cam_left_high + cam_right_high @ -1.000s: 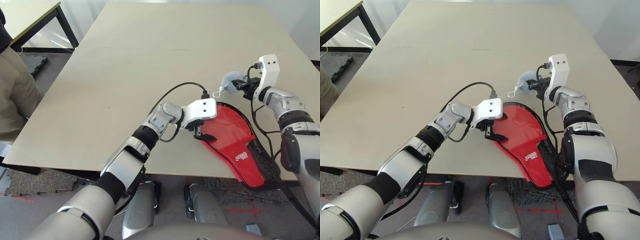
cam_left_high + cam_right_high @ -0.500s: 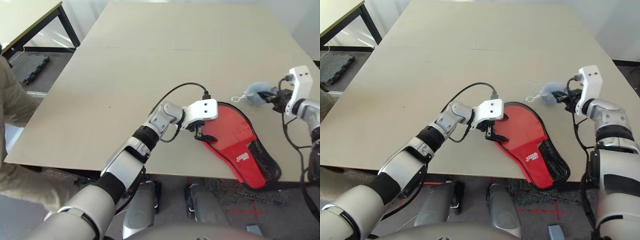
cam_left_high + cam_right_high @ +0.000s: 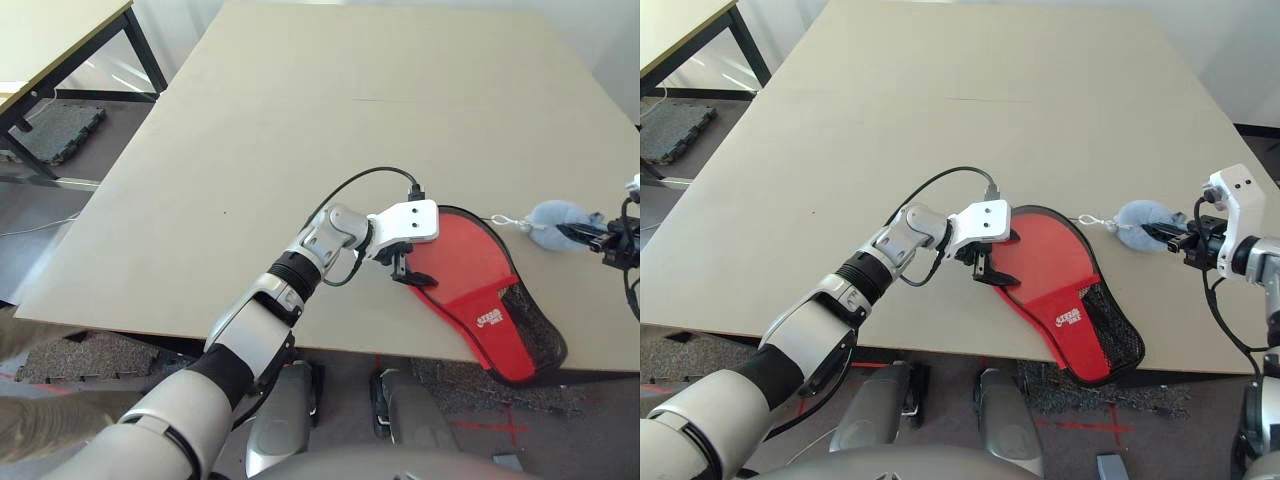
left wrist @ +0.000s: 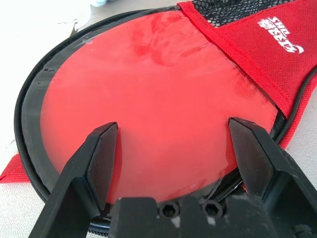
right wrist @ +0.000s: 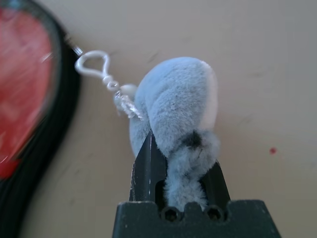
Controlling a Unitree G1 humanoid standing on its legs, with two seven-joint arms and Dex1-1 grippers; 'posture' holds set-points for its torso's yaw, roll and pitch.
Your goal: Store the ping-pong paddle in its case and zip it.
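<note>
A broad beige table (image 3: 300, 130) carries the case. The case (image 3: 480, 290) lies flat at about five o'clock, near the front edge, its red round end toward the middle and its black mesh end overhanging that edge. A small grey fluffy pouch (image 3: 1137, 217) is held in my right gripper at three o'clock, just beside the case.

Setting: robot test room or lab. Large plain beige table (image 3: 300, 130); second black-legged table (image 3: 60, 40) at 10 o'clock; dark foam floor mats (image 3: 60, 130); red tape marks (image 3: 1080, 420) on grey floor.
</note>
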